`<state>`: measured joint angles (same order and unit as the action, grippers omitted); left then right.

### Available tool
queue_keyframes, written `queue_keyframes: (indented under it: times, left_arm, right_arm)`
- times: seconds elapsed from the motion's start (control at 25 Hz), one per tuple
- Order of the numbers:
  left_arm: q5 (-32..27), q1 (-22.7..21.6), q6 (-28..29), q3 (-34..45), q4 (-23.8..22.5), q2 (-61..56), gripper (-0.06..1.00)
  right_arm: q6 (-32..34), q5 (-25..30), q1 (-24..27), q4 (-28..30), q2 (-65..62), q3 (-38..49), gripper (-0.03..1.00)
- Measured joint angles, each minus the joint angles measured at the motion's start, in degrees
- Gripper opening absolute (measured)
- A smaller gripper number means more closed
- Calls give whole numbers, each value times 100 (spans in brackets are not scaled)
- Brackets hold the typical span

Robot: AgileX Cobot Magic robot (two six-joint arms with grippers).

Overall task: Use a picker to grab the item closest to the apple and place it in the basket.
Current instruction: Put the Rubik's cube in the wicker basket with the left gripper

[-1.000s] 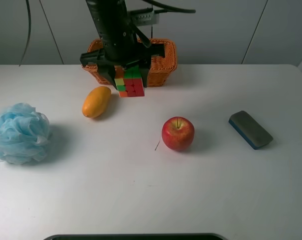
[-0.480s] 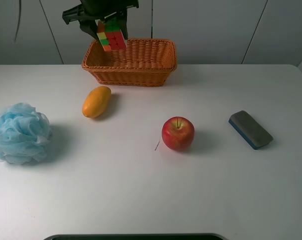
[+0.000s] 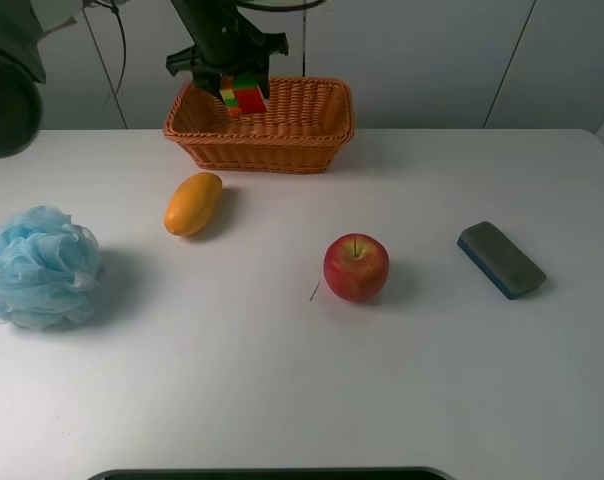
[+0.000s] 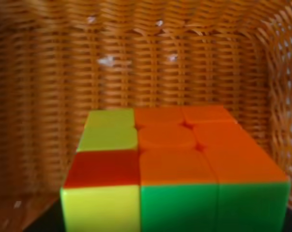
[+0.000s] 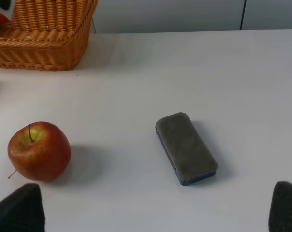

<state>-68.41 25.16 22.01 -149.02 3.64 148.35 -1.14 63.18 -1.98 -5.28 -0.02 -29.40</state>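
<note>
My left gripper (image 3: 238, 84) is shut on a Rubik's cube (image 3: 245, 98) and holds it over the left part of the orange wicker basket (image 3: 327, 138) at the table's back. In the left wrist view the cube (image 4: 184, 164) fills the foreground, with the basket's woven wall (image 4: 136, 63) close behind it. The red apple (image 3: 356, 267) stands near the table's middle. My right gripper (image 5: 151, 210) is open and empty, hovering high above the table; it is out of the exterior view.
An orange mango (image 3: 193, 203) lies in front of the basket's left end. A blue bath pouf (image 3: 37, 265) sits at the far left. A grey and blue eraser (image 3: 501, 259) lies right of the apple and also shows in the right wrist view (image 5: 186, 147).
My left gripper carried the cube from in front of the basket up above its back left, then lowered it down toward the basket. Nothing else moved.
</note>
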Motion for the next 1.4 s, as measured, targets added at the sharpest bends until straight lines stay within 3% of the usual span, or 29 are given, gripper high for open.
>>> queue_keyframes:
  times: [0.28,0.6,0.64,0.72,0.96,1.4]
  left_arm:
    - [624,0,-357,-70,81,456,56]
    - [766,0,-594,-70,81,498,56]
    - [766,0,-594,-70,81,498,58]
    - [792,0,-615,-70,81,498,70]
    - [805,0,-698,-75,104,498,74]
    - [-106,0,-783,-84,6,-297,74]
  right_arm:
    - [0,0,0,0,0,0,70]
    - [0,0,0,0,0,0,70]
    - [0,0,0,0,0,0,70]
    - [0,0,0,0,0,0,70]
    - [0,0,0,0,0,0,70]
    - [0,0,0,0,0,0,70]
